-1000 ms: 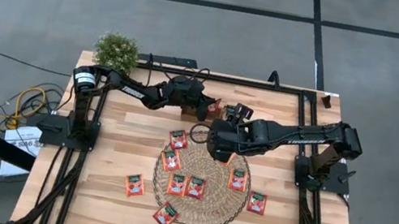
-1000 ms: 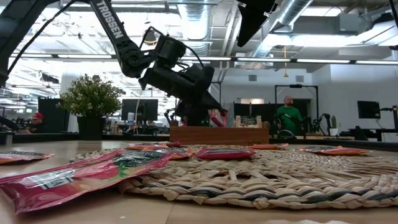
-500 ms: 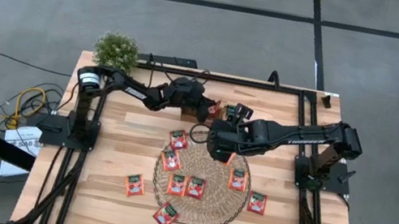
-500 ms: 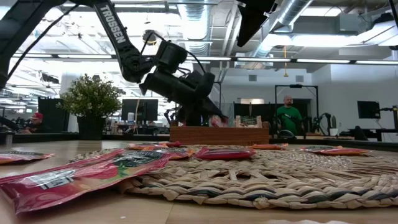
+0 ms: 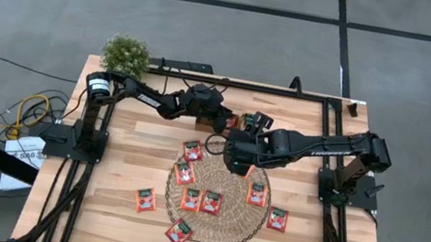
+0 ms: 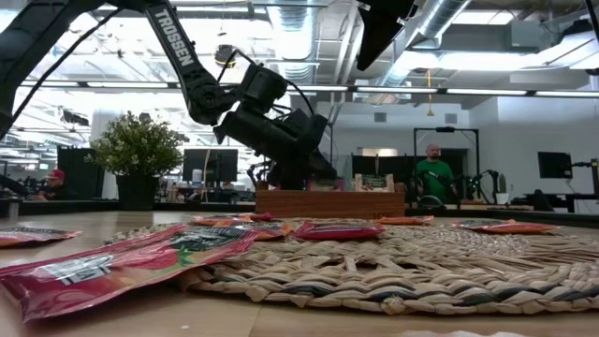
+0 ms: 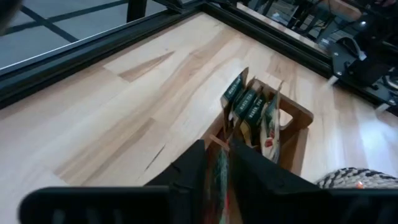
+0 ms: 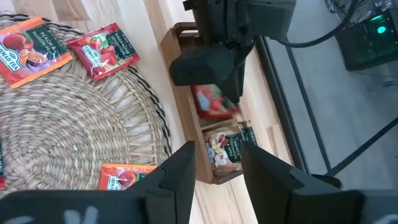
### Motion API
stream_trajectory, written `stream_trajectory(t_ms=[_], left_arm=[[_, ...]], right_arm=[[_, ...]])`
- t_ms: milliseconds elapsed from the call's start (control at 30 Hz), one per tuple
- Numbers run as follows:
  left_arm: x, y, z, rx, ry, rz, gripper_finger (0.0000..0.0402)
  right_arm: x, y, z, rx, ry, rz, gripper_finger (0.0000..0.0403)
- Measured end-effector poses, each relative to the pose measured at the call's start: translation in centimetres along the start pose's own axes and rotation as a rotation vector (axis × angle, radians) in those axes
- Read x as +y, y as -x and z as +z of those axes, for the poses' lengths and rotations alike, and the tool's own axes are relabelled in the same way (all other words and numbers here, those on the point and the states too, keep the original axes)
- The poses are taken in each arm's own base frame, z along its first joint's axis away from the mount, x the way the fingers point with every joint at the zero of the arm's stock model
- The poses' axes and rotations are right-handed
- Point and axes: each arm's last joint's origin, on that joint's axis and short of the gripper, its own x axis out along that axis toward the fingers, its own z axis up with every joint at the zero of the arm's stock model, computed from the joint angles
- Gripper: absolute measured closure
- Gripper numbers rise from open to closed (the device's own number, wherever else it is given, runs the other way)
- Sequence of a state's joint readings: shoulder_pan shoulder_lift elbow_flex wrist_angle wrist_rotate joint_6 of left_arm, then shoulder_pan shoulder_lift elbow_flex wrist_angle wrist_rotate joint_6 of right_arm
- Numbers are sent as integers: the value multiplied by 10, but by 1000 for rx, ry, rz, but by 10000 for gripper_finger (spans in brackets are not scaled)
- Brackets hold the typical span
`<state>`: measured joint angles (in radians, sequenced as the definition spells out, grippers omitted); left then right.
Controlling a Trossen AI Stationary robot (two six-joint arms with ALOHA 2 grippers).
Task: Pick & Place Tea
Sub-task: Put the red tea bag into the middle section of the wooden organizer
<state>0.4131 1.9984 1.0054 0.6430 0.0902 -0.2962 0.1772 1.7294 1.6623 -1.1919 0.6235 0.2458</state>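
We see the left gripper [image 8: 227, 93] over the wooden tray [image 8: 186, 118] at the table's far edge, fingers opening to release a red tea sachet [image 8: 213, 102] that hangs into a tray compartment, w/ a few other sachets [image 7: 249, 109] already standing upright in the next slot. The right gripper [image 8: 211, 171] hovers just beside the tray near the straw mat's [image 5: 229, 221] far rim, fingers apart w/ nothing betw. them. Loose sachets [image 5: 201, 200] lie flat on the mat and on the table [image 5: 112, 201] around it.
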Motion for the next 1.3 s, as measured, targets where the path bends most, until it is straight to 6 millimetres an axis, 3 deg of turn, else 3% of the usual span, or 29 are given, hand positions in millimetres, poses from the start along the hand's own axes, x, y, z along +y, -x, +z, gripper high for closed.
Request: stream_trajectory(t_ms=[333,633,833,1100,1167,1300], left_arm=[[-1,2,4,-14,-27,4,303],[-17,32,46,-78,-75,-13,303],[-24,69,57,127,-48,42,303],[-45,137,53,480,19,104,303],[-52,147,48,544,7,101,303],[-66,147,29,600,-38,90,303]], right_arm=[[0,0,0,0,10,0,282],[0,0,0,2,18,-1,282],[0,0,-1,6,49,-2,282],[0,0,0,3,127,-3,282],[0,0,0,3,136,-3,282],[0,0,0,3,143,-4,282]])
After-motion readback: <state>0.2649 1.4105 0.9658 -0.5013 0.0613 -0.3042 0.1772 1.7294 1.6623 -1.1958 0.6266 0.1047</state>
